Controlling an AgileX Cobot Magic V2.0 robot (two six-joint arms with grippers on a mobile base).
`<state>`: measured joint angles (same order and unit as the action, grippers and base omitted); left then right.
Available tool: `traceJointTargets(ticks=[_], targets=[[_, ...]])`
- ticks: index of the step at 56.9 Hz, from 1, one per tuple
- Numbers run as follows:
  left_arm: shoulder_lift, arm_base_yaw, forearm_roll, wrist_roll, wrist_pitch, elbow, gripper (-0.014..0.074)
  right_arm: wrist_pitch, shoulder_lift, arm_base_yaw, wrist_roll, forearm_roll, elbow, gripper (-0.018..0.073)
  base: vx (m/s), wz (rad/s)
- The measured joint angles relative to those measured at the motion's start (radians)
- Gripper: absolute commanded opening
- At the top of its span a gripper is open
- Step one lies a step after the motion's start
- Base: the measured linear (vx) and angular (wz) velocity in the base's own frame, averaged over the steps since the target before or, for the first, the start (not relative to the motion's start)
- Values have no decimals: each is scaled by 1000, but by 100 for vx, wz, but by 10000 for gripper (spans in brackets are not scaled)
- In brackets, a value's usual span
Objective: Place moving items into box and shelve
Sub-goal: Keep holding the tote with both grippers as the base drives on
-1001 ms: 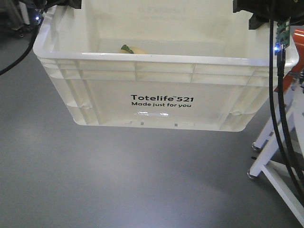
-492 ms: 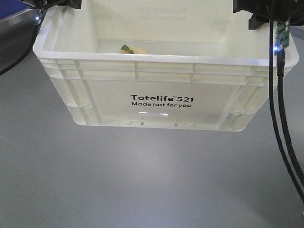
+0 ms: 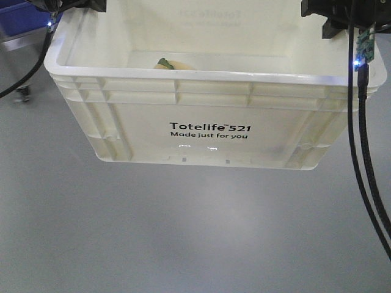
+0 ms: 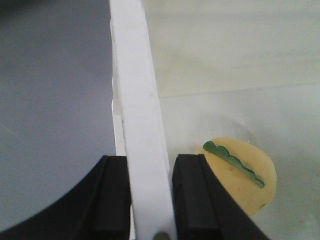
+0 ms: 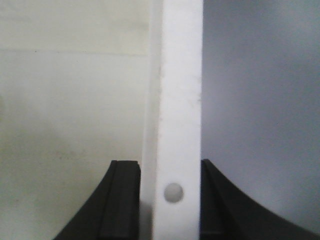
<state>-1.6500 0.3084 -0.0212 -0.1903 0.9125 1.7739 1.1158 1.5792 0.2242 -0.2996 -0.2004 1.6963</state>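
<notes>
Two box (image 3: 208, 101) rims clamped by left gripper (image 4: 150, 195) and right gripper (image 5: 170, 195); carry level, as the beige item (image 4: 245, 182), seemingly alone, could roll.

Grey floor (image 3: 183, 232), smooth and matte, with a faint pale sheen, fills the lower view; blue plastic bin (image 3: 19, 17), cropped at the upper left corner, shows directly above a pale frame rail (image 3: 11, 41); small dark caster (image 3: 22, 93) stands on the floor beneath.
</notes>
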Motion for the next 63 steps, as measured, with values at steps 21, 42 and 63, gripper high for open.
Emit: traceJointTargets(ticks=[21, 42, 63], targets=[[0, 0, 1, 0, 0, 0, -1, 1, 0, 0, 0, 2, 0, -5, 21, 78], [0, 0, 4, 0, 0, 0, -1, 2, 0, 0, 0, 5, 0, -5, 25, 71], [0, 0, 4, 0, 0, 0, -1, 5, 0, 0, 0, 5, 0, -5, 30, 53]])
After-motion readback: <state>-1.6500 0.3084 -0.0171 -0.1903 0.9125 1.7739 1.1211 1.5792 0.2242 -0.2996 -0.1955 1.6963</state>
